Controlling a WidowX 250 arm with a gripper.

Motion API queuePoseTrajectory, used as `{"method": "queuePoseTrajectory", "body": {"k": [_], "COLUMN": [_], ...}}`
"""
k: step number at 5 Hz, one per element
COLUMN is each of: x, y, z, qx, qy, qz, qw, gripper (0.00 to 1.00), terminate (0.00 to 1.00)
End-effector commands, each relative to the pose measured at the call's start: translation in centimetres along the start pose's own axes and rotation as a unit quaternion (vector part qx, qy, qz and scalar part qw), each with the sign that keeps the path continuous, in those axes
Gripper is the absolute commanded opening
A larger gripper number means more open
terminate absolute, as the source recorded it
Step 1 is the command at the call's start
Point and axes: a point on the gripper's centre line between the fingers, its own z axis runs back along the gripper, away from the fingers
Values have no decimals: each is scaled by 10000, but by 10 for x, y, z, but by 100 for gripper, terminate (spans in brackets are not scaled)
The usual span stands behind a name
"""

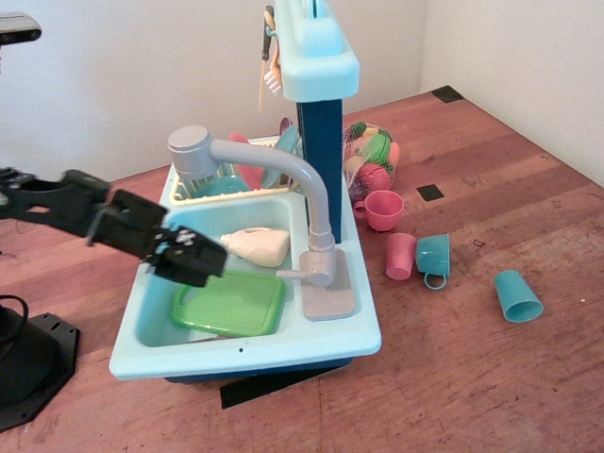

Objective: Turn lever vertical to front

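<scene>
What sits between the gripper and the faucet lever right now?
In the only view, a cream bottle lies in the sink basin between the gripper and the lever, above the green tray.

No readable text — no labels, brands, numbers anywhere.

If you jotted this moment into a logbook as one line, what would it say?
gripper: clear of faucet, over sink left side | lever: sticks out sideways toward basin | spout: over dish rack | grip: nothing held
</scene>
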Motion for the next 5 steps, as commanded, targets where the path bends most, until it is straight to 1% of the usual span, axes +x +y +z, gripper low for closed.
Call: {"method": "queuePoseTrajectory", "body": {"k": [1,4,5], "x": [-5,-5,-5], "y": [-5,-5,-5], "z": [20,20,20], "qx": [-119,-119,-119], "qy": [-48,-48,-48], "qz": [-40,-40,-40], "qw": [9999,9999,9999], "gripper": [100,100,100], "terminate": [0,0,100]}}
